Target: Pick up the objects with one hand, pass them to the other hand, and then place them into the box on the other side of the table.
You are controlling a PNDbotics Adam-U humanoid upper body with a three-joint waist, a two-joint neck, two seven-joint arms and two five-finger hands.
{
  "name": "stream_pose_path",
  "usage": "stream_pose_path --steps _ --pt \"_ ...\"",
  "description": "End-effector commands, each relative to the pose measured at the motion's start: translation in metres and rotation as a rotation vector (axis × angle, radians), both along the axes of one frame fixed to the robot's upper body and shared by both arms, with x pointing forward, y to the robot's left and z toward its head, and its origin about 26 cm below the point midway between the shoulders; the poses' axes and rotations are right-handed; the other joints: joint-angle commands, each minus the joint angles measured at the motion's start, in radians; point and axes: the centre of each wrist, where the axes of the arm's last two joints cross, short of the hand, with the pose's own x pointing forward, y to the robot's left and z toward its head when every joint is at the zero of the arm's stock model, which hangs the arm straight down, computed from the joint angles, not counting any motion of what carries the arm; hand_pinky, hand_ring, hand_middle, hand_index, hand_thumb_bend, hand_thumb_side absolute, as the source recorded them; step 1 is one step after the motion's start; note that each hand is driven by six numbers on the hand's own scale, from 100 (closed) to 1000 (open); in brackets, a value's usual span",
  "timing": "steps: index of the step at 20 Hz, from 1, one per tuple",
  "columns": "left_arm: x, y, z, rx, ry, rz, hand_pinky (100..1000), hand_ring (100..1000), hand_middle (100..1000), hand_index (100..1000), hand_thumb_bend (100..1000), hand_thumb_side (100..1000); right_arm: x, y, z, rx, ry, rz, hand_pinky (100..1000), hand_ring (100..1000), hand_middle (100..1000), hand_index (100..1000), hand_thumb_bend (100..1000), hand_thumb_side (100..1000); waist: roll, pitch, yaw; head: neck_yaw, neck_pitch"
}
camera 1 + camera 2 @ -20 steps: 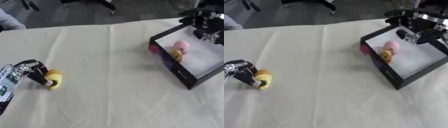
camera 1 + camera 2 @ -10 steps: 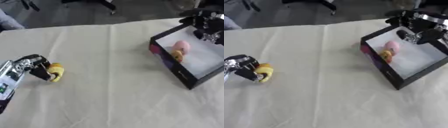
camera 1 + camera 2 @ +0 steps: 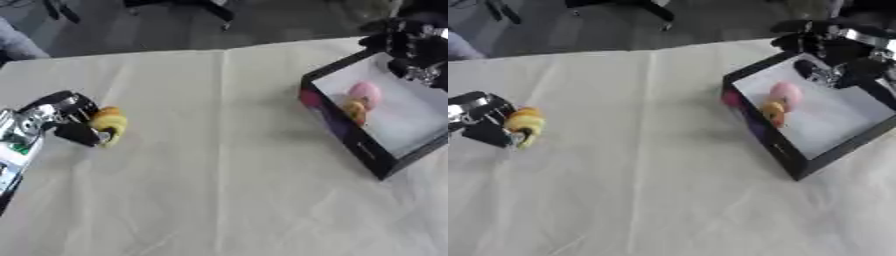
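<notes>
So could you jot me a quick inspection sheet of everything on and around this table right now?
Surface: cream cloth-covered table, creased.
Job's things: yellow-orange lumpy toy in the left hand; black open-topped box with white floor at the right, holding a pink rounded object and an orange object against its near-left wall.
Clutter: a magenta patch on the box's outer left wall, cannot tell what.
Hands: left hand curled round the toy at the left edge; right hand above the box's far corner, fingers open.
Cables: nothing seen.
Surroundings: dark floor and chair legs beyond the table.

Office/lab-type room: cloth-covered table [image 3: 219, 190], dark floor (chair base [image 3: 636, 6] behind).
</notes>
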Motion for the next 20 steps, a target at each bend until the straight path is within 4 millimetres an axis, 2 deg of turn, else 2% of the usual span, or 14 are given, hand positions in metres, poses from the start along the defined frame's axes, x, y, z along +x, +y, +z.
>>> stream_pose_path --steps 1,3,4,12,20 --pt "-0.002 0.004 0.019 -0.029 -0.094 0.020 780 711 597 555 187 169 -0.002 0.000 0.021 -0.009 -0.038 0.012 1000 972 1000 1000 100 285 -0.010 -0.028 0.002 -0.004 -0.003" --pt "-0.004 0.001 0.021 -0.054 -0.128 0.026 777 707 593 554 183 166 -0.002 0.003 0.022 0.003 -0.041 0.024 1000 973 1000 1000 100 312 -0.017 -0.026 0.002 -0.005 -0.003" --pt "-0.004 0.000 0.021 -0.066 -0.146 0.029 774 704 589 554 175 164 -0.002 0.005 0.023 0.010 -0.043 0.031 1000 973 1000 1000 100 293 -0.020 -0.025 0.002 -0.006 -0.003" --pt "-0.007 -0.009 0.015 -0.144 -0.258 0.037 767 696 580 554 134 151 -0.003 0.020 0.034 0.060 -0.074 0.093 1000 977 1000 1000 100 317 -0.046 -0.012 0.002 -0.005 -0.003" --pt "-0.011 -0.027 0.009 -0.201 -0.400 0.010 767 694 574 550 120 137 0.000 0.053 0.053 0.097 -0.134 0.231 1000 987 1000 1000 100 333 -0.069 -0.003 -0.003 -0.011 -0.003"
